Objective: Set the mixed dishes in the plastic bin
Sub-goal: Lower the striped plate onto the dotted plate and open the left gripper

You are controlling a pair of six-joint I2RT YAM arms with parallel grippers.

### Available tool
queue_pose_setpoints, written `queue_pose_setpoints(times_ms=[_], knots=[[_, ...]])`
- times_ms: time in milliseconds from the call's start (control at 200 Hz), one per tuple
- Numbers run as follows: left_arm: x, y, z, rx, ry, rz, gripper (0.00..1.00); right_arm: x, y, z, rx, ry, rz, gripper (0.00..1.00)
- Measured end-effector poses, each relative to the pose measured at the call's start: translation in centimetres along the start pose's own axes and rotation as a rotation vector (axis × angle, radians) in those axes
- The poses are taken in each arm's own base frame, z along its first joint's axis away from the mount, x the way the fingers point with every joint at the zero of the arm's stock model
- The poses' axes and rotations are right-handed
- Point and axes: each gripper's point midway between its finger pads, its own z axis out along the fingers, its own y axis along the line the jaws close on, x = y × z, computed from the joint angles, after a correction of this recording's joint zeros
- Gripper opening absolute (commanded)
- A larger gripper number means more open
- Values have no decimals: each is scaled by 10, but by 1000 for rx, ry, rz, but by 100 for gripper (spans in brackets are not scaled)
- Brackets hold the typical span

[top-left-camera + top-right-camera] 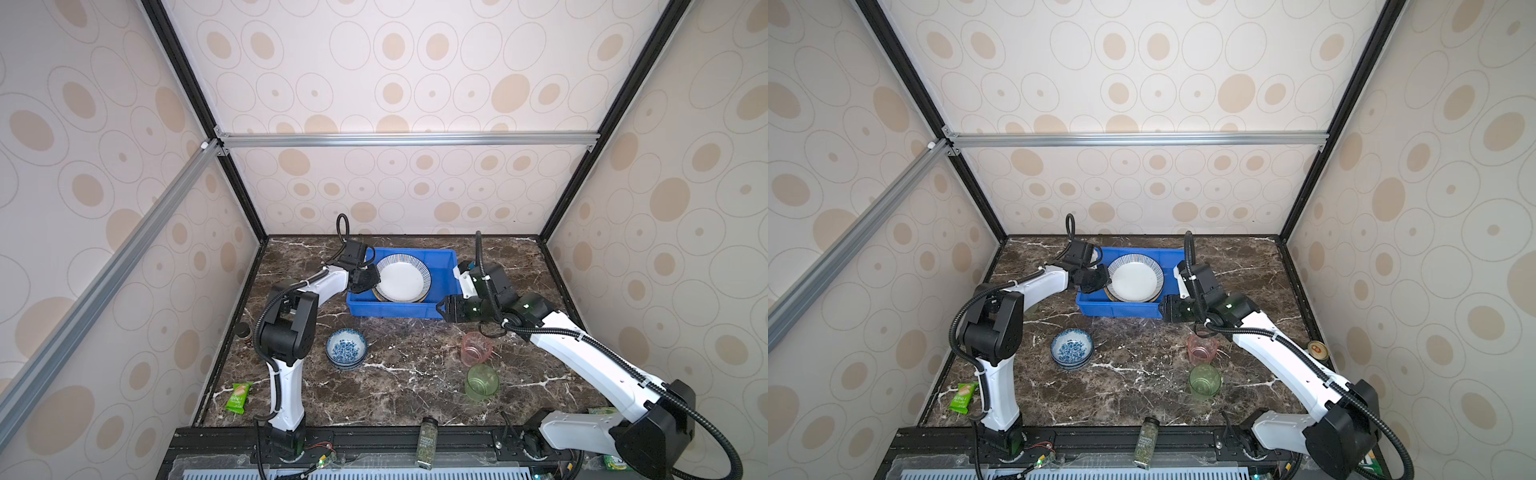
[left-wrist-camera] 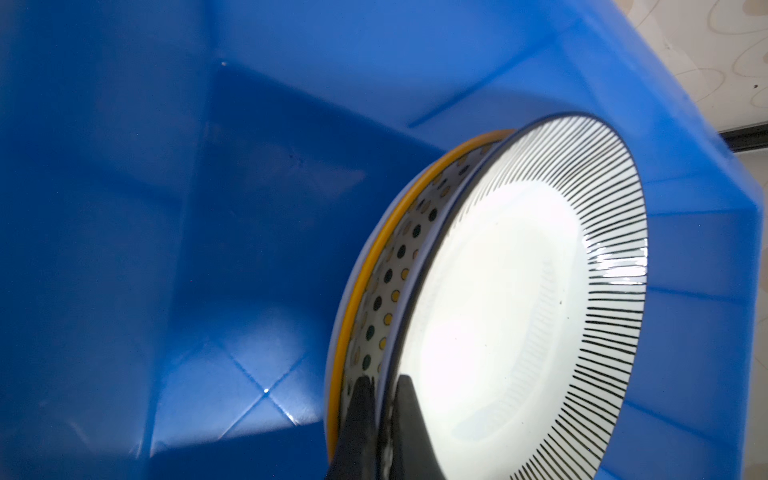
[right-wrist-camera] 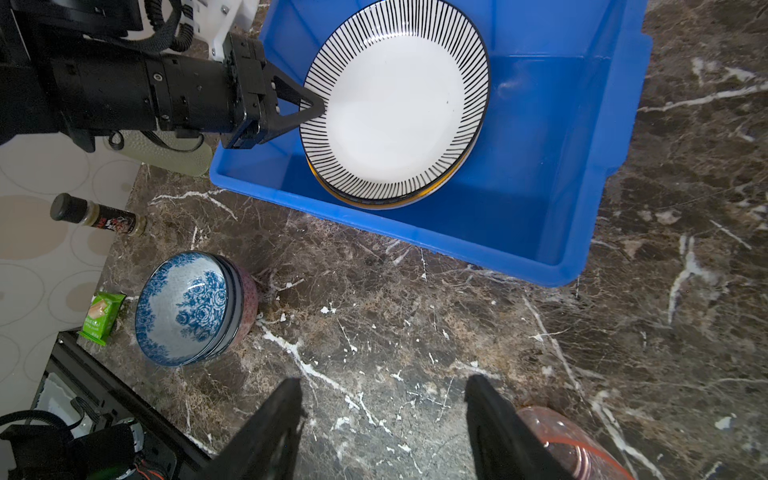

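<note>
The blue plastic bin (image 1: 395,311) stands at the back middle of the marble table in both top views. A striped-rim plate (image 1: 402,277) lies tilted on top of a dotted-rim plate (image 2: 399,266) with a yellow edge inside it. My left gripper (image 1: 376,279) is shut on the striped plate's left rim, one finger above it and one below (image 2: 384,384). My right gripper (image 1: 439,307) hangs open and empty over the table at the bin's front right corner (image 3: 384,379). A stack of blue-white floral bowls (image 1: 345,348), a pink cup (image 1: 476,345) and a green cup (image 1: 481,381) stand on the table.
A slim spice jar (image 1: 427,442) lies at the front edge and a green snack packet (image 1: 239,397) at the front left. A dark-capped bottle (image 3: 95,216) stands by the left wall. A can (image 1: 1318,349) stands by the right wall. Panels enclose three sides.
</note>
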Motion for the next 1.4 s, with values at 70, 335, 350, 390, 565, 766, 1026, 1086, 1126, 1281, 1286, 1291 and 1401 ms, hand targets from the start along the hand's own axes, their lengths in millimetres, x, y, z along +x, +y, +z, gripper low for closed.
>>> queue_pose_setpoints(times_ms=[70,335,350,390,565,766,1026,1086,1126,1281,1286,1291,1401], knots=[[-1,2,1,-21,-3,11,18,0,0,0,0,1,0,65],[-7,3,5,-51,-5,45,22,1,0,0,1,2,0,66],[-7,3,5,-53,-5,46,22,1,0,0,1,2,0,66],[-7,4,4,-59,-6,49,23,1,0,0,1,2,0,66],[-13,9,-2,-119,-9,72,26,2,0,1,-1,6,0,66],[-25,15,-11,-194,-22,112,29,5,3,2,-21,18,0,66],[-23,28,-8,-243,-3,125,27,7,5,3,-35,30,1,66],[-23,28,-7,-244,-1,126,26,8,4,4,-34,31,1,66],[-22,28,-7,-244,-1,126,26,9,4,5,-32,34,2,66],[-22,30,-7,-251,0,133,20,10,3,6,-32,37,2,66],[-22,30,-7,-252,0,133,20,10,3,6,-32,37,2,66],[-22,30,-7,-252,0,133,19,10,3,6,-32,37,2,66],[-24,32,-10,-271,0,148,21,10,4,6,-37,34,2,66]])
